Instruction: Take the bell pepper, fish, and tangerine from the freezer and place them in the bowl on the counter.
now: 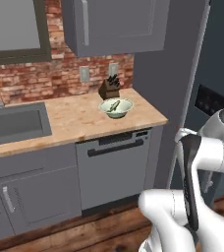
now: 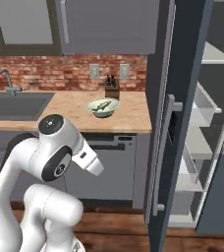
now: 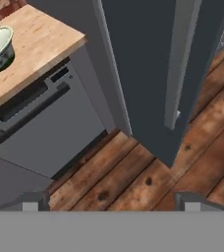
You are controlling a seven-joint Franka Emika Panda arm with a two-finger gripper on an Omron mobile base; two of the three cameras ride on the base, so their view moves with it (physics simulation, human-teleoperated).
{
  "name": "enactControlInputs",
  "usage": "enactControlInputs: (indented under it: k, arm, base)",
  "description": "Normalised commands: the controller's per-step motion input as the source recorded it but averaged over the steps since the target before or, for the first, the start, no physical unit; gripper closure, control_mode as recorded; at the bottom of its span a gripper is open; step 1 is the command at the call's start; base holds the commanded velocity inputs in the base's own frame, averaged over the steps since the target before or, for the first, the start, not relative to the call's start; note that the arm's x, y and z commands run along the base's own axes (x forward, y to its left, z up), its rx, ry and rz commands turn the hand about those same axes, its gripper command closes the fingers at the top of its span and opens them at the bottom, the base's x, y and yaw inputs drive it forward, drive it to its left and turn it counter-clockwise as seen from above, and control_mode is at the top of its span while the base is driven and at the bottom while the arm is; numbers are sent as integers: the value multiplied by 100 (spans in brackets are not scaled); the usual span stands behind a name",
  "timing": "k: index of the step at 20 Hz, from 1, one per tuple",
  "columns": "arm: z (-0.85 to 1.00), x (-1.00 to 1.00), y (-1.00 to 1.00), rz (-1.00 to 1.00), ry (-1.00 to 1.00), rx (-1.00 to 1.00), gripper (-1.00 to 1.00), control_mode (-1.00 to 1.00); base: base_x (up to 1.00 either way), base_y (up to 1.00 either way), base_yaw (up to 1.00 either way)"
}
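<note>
Down at the bottom of the hand view, the gripper [image 3: 111,201] shows two dark tips set wide apart with nothing between them, so it is spread and empty. It hangs above the wooden floor [image 3: 133,167], pointing toward the foot of the freezer [image 3: 148,74] door and the dishwasher [image 3: 40,128] beside it.

With the fish [image 2: 102,105] already lying in the bowl [image 2: 102,108] on the counter [image 2: 74,115], the step in hand is judged to be going back to the freezer for the bell pepper or the tangerine. Neither of these can be made out: the open compartment in the right base view shows white shelves [image 2: 202,106] but no small red or orange thing that can be told apart.

Doing it well probably means swinging the arm round the edge of the open door rather than across it, keeping the elbow clear of the door handle [image 2: 164,157], and holding the fingers wide until the fruit sits squarely between them.

The bowl stands just in front of the knife block [image 1: 109,88], near the counter's freezer end, and holds the fish alone, laid slantwise across it.
</note>
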Motion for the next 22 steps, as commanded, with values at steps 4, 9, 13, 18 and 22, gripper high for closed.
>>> enactControlInputs:
  k: [4, 9, 13, 18, 22]
  arm:
    - [0, 0, 0, 0, 0, 0, -100, 100]
    - [0, 0, 0, 0, 0, 0, -100, 100]
    - [0, 0, 0, 0, 0, 0, -100, 100]
    - [0, 0, 0, 0, 0, 0, -100, 100]
    - [0, 0, 0, 0, 0, 0, -100, 100]
  base:
    - [-97, -59, 0]
    - [-40, -79, 4]
    - [58, -85, 18]
    - [41, -99, 20]
    - [31, -100, 25]
